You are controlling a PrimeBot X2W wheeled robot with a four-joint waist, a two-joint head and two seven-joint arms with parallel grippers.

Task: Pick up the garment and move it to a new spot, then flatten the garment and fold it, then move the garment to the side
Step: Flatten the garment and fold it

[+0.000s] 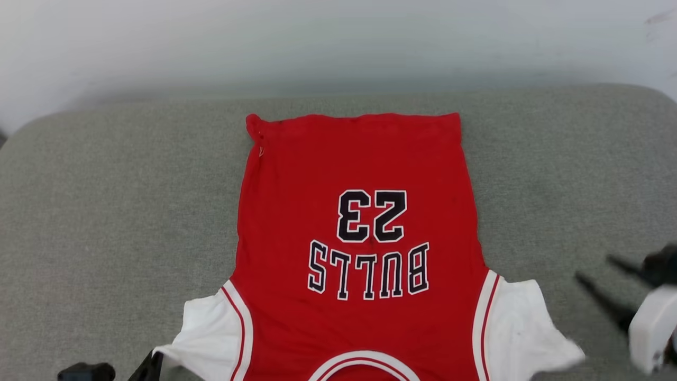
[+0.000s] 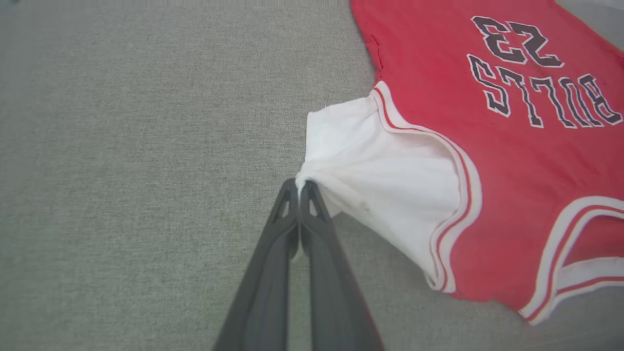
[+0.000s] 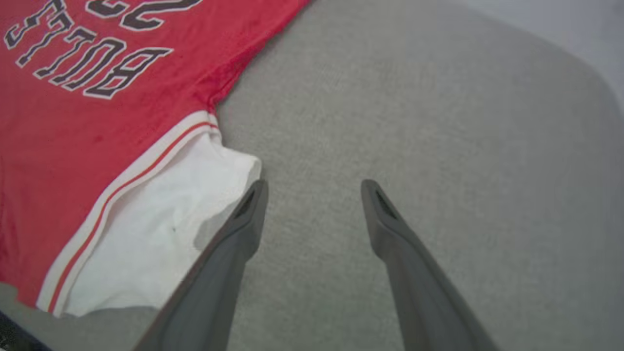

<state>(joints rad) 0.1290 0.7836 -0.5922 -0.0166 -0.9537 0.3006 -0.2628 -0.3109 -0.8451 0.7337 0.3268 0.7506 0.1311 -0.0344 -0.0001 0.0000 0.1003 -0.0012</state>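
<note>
The left hand (image 2: 299,187) was clamped shut on just the tip of the left white sleeve (image 2: 380,161). That thin pinch looked like the main risk. A sideways tug could let the fabric slip free, or drag the whole shirt (image 1: 359,222) askew, since nothing held the other side. The right hand (image 3: 312,187) stood open with nothing between its fingers, just beside the right sleeve (image 3: 161,214) (one finger overlapped the sleeve's edge in the wrist view, though I could not tell whether it touched). If it closed there, it would probably catch no cloth at all. A one-sided pull could also wrinkle the flat red body and undo the spreading.

The left arm was at the near left corner, fingers pressed together and pointing far, holding the sleeve tip up off the surface. The right arm was at the right edge, its pale forearm near and its fingers angled left and far over bare fabric. The shirt lay spread out, lettering up, in the middle of the grey cushion (image 1: 106,185), collar near and hem far.
</note>
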